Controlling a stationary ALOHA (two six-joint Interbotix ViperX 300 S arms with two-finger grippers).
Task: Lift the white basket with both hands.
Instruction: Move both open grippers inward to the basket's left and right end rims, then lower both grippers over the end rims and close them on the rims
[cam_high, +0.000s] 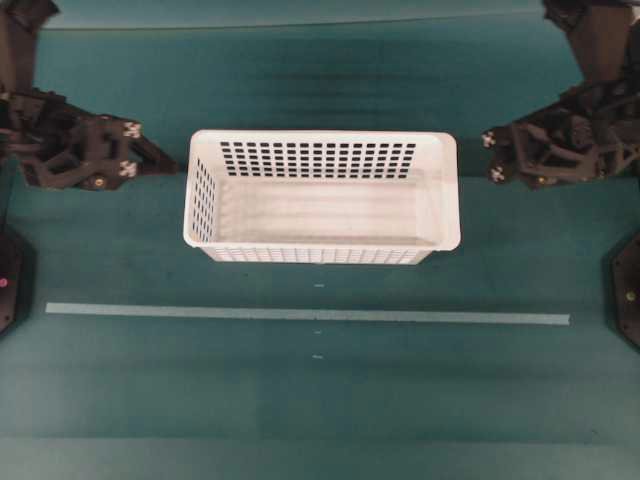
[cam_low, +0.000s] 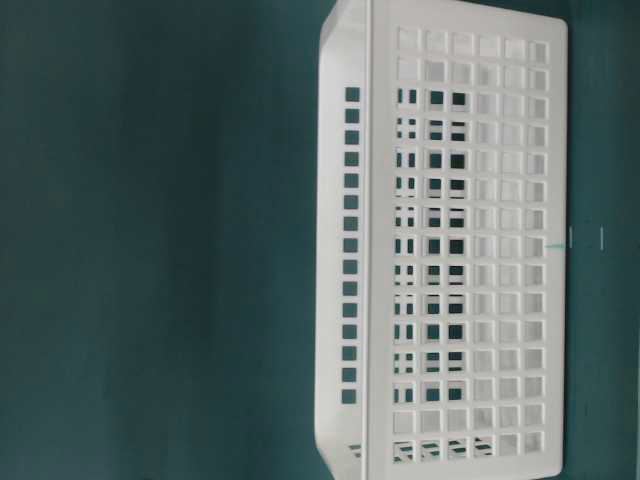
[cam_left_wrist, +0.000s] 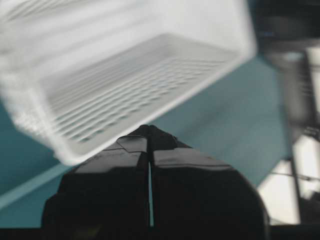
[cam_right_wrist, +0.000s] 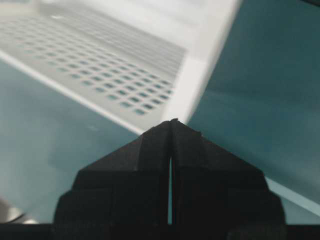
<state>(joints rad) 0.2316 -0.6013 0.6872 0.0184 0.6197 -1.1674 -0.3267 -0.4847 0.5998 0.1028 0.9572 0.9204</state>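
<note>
You see a white rectangular plastic basket (cam_high: 322, 197), smooth, faintly glossy, its walls slotted. The dark green table surface (cam_high: 320, 390) looks matt. At nine and three o'clock, both black grippers' plastic looks semi-matt.

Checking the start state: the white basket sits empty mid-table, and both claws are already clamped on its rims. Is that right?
Not quite. The white basket is empty and mid-table, but neither claw grips it: the overhead view shows the left claw and right claw shut, clear of its ends.
</note>
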